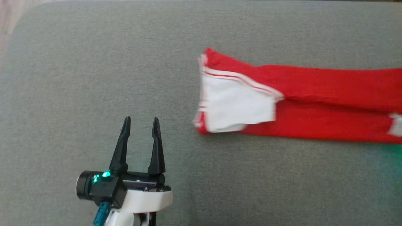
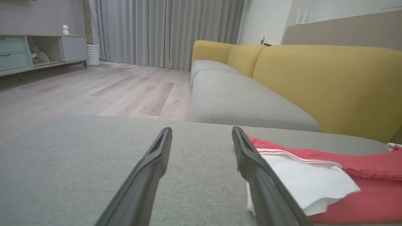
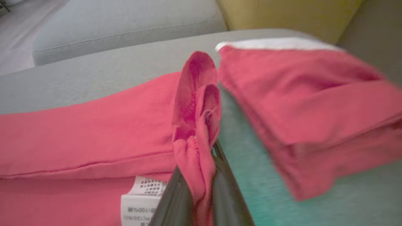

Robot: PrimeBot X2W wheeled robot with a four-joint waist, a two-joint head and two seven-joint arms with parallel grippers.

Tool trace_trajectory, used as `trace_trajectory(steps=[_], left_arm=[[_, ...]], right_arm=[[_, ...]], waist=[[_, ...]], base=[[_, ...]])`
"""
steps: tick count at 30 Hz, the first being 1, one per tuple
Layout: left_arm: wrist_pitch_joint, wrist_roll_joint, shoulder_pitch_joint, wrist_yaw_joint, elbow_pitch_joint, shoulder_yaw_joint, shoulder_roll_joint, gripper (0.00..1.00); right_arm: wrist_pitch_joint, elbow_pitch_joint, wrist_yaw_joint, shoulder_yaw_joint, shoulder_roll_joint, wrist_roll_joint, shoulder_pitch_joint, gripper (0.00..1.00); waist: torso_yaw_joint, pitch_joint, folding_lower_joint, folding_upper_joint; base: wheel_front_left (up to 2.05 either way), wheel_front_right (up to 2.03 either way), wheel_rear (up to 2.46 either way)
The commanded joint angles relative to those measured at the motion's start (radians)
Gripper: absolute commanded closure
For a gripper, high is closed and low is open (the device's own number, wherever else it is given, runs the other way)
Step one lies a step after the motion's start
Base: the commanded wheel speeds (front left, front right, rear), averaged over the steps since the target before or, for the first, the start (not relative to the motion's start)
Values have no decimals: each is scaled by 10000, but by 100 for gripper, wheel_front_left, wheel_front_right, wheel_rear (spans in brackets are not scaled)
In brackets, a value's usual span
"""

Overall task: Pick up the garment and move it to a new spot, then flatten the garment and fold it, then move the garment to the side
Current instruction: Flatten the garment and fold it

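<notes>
Pale wood floor (image 2: 94, 91). Grey curtains (image 2: 163, 31) at rear. Sofa (image 2: 245, 100): grey seats, yellow backs. Low cabinet (image 2: 44, 50) with drawers at left.

Head camera looked steeply down on the cushion (image 1: 94, 78), above the left gripper (image 1: 141, 118). Left wrist camera sat low behind that gripper, facing the sofa (image 2: 314, 88) beyond. Right wrist camera was close to the garment (image 3: 78, 131); all views shared it.

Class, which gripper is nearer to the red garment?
Right. The right gripper is shut on a fold of the red garment; the left gripper stands open, apart from its white-trimmed end, to the robot's left.
</notes>
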Motion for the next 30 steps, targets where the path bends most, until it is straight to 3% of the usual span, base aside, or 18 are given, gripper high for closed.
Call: trace_trajectory(steps=[1,6,11,17,18,21,26,30], left_arm=[[-51,99,-241,-71,-272,321,-48,0],[-51,113,-359,-104,-177,327,-49,0],[-51,35,-467,-74,-123,296,-50,0],[-51,-132,-580,-38,-32,119,-50,0],[-51,-132,-580,-38,-32,119,-50,0],[-51,-197,-633,-24,30,25,-50,0],[-51,-289,-711,-15,117,-94,-50,0],[-51,-306,-724,-34,194,-163,-50,0]], right_arm=[[126,-460,-9,-147,-973,-56,-129,100],[913,-1483,-9,-214,-2042,402,-648,100],[2214,-3672,-9,25,-1989,1647,-1034,100],[3537,-6213,-9,299,-594,2341,-1117,100],[3537,-6213,-9,299,-594,2341,-1117,100],[4013,-7044,-9,524,360,2256,-1056,100],[4280,-7603,-9,1296,2200,1778,-892,100],[4264,-7265,-9,2159,3378,1442,-680,100]], waist=[[-220,116,-1,-1],[-597,241,-1,-1],[-829,285,-1,-1],[-857,275,-1,-1],[-857,275,-1,-1],[-786,283,-1,-1],[-587,257,-1,-1],[-416,187,-1,-1]], base=[[0,0,0],[0,0,0],[0,0,0],[0,0,0],[0,0,0],[0,0,0],[0,0,0],[0,0,0]])
